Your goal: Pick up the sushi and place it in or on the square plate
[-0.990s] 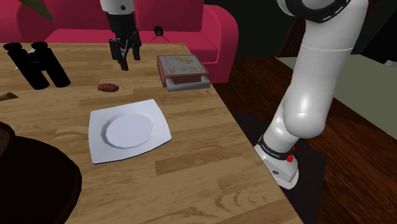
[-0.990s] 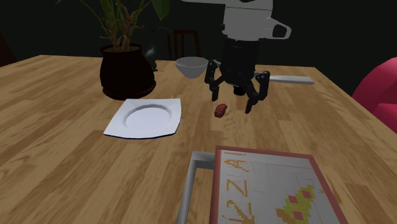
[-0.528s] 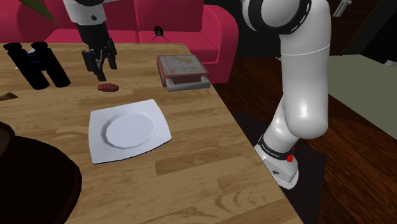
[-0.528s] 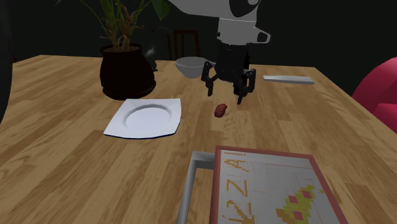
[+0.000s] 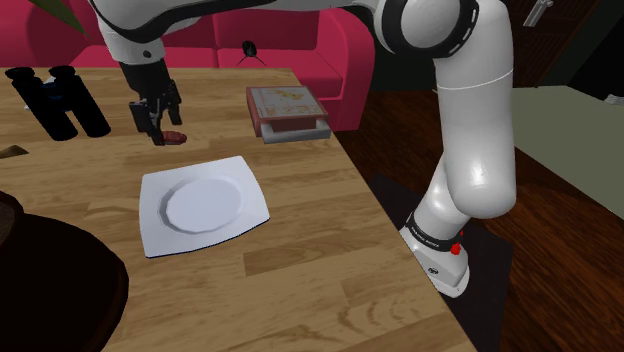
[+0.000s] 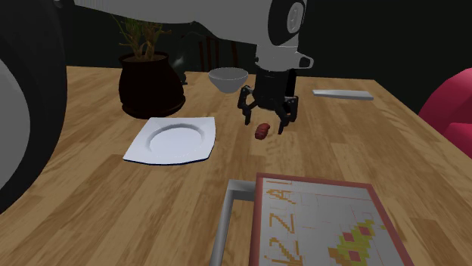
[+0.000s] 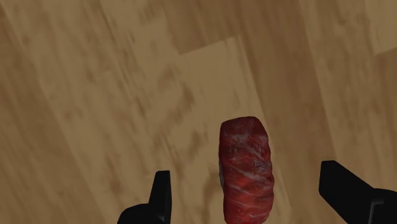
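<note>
A second ago your all-black two-finger gripper [image 6: 265, 125] hung off to one side. Now it sits low over the dark red, marbled sushi piece [image 7: 247, 168]. The sushi lies flat on the light wooden table [image 5: 300, 250], near the white square plate [image 5: 158, 192] but apart from it. The fingers stand wide, one on each side of the sushi, and neither touches it. You are lined up, though height is hard to judge here and you probably need a little more descent before closing.

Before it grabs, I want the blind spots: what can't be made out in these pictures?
Shoulder view: the claw covers part of the sushi.
Wrist view: the edge cuts off the sushi's near end.
Second exterior view: the bottom edge cuts off the printed box.
</note>
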Robot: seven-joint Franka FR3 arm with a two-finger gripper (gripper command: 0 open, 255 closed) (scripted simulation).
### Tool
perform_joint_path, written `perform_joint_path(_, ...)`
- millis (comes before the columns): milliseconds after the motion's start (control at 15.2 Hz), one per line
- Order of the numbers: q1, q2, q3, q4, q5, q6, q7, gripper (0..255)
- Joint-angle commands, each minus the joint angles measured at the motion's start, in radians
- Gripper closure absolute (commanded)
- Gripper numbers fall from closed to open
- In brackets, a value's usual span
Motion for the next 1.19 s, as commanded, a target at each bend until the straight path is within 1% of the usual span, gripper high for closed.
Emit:
perform_joint_path(0,-0.001,-0.002,0.000,-0.014,0.000,0.013,0.001,0)
perform_joint_path(396,-0.001,-0.002,0.000,-0.014,0.000,0.012,0.001,0)
perform_joint_path(462,-0.001,-0.002,0.000,-0.014,0.000,0.012,0.001,255)
perform_joint_path(1056,-0.001,-0.002,0.000,-0.014,0.000,0.012,0.001,255)
perform_joint_path(1122,0.000,-0.003,0.000,-0.003,0.001,0.000,0.001,255)
